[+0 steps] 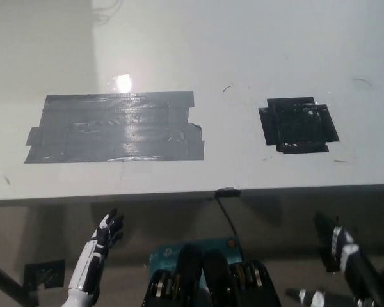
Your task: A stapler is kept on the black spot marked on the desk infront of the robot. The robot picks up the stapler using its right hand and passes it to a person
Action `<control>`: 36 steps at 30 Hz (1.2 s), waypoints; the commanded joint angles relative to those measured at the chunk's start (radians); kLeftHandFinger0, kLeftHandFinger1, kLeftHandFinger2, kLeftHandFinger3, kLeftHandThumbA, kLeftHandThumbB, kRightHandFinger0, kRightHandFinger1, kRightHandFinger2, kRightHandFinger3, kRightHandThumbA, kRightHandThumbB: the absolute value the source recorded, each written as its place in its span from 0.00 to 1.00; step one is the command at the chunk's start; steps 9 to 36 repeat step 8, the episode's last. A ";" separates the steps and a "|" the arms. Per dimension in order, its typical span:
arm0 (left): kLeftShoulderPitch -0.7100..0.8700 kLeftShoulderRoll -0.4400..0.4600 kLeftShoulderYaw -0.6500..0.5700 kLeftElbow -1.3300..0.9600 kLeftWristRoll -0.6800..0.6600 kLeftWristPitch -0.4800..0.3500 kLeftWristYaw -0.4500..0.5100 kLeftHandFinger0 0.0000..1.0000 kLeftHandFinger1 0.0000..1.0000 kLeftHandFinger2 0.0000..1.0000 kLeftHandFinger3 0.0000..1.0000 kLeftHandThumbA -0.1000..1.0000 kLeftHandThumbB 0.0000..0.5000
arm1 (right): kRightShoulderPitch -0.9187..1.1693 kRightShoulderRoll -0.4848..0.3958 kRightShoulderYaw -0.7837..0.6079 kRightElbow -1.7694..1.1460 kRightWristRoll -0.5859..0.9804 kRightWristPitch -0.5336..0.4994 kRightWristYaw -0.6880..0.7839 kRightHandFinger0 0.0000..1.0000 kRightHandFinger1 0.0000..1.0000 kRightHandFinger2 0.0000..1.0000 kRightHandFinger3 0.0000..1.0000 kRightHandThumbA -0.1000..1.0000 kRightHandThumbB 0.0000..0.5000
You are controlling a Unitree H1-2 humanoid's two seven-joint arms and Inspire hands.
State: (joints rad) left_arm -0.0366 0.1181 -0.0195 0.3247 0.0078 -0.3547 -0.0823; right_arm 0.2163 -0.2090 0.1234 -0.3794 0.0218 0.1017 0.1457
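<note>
We see no stapler on the square black tape spot [299,125] on the white desk [243,51]. Below the desk's near edge, the black right hand [336,249] hangs, grip unclear; the white left hand [107,231] rests open. A regrasp would likely find nothing. No readable writing.

1. Left hand [106,231]: white, lower left, below the desk [179,51] edge, forearm rising from the bottom edge, fingers apart and pointing up, holding nothing.
2. Right hand [336,246]: black, lower right, below the desk edge, arm running off the bottom right corner; grip state unreadable.
</note>
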 commanded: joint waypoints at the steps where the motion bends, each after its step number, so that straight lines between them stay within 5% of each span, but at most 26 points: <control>1: 0.046 0.011 -0.021 -0.009 0.056 -0.065 0.007 1.00 1.00 1.00 1.00 1.00 0.97 | 0.044 0.077 -0.017 0.108 0.005 -0.346 -0.045 1.00 1.00 1.00 1.00 1.00 0.54; 8: 0.090 0.006 -0.022 -0.039 0.046 -0.058 0.004 1.00 1.00 1.00 1.00 1.00 0.99 | 0.039 0.093 -0.032 0.243 0.016 -0.360 -0.032 1.00 1.00 1.00 1.00 1.00 0.68; 36: 0.090 0.006 -0.022 -0.039 0.046 -0.058 0.004 1.00 1.00 1.00 1.00 1.00 0.99 | 0.039 0.093 -0.032 0.243 0.016 -0.360 -0.032 1.00 1.00 1.00 1.00 1.00 0.68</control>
